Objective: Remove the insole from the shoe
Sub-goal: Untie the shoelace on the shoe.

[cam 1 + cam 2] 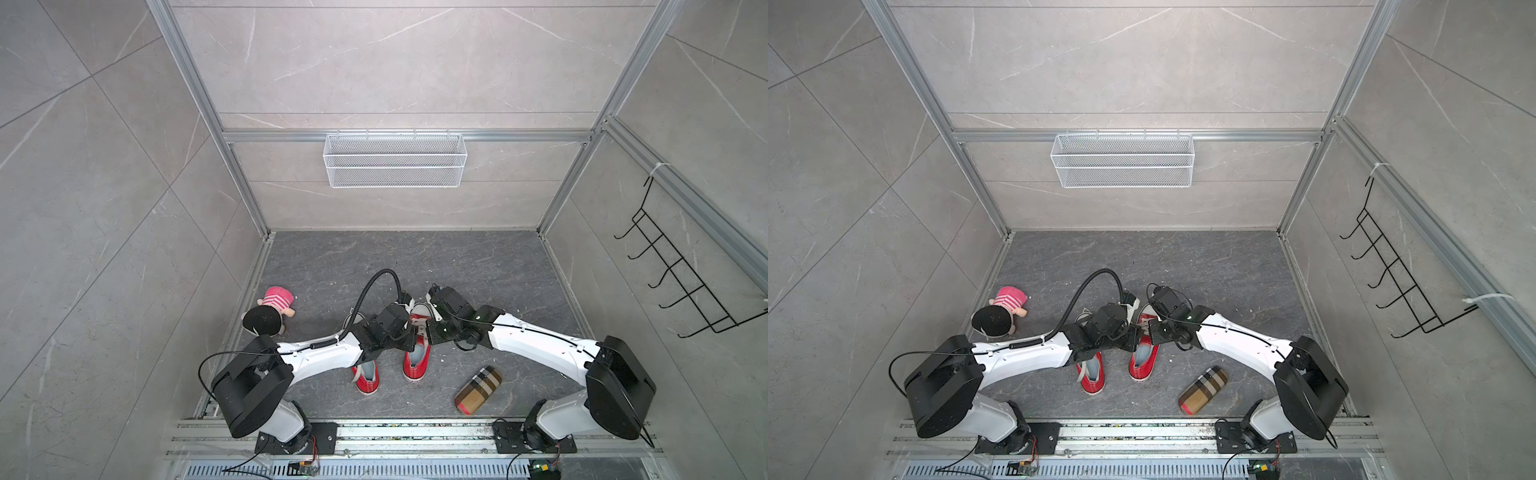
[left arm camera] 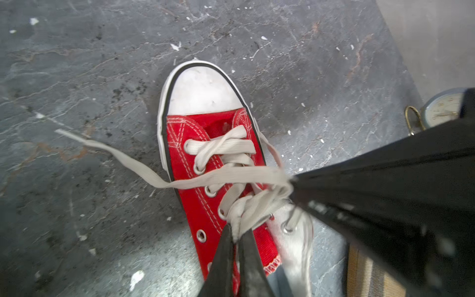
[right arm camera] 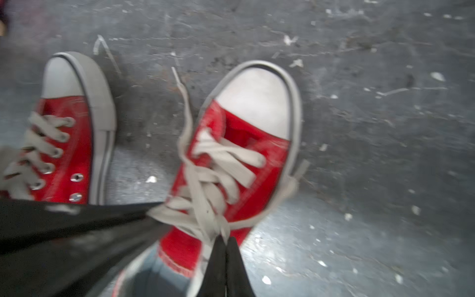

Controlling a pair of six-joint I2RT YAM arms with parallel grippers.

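Floor [image 1: 478, 270]: grey stone. Shoe [image 1: 415, 374], red, at 6 o'clock zone of floor, toe toward 12. Second shoe [image 1: 368, 384] just beside, at its 9. Insole [image 1: 417, 354] inside shoe, grey. Laces [image 2: 231, 177] loose. Left gripper [image 2: 234, 232] pinched together on laces; right gripper [image 3: 226, 239] likewise.
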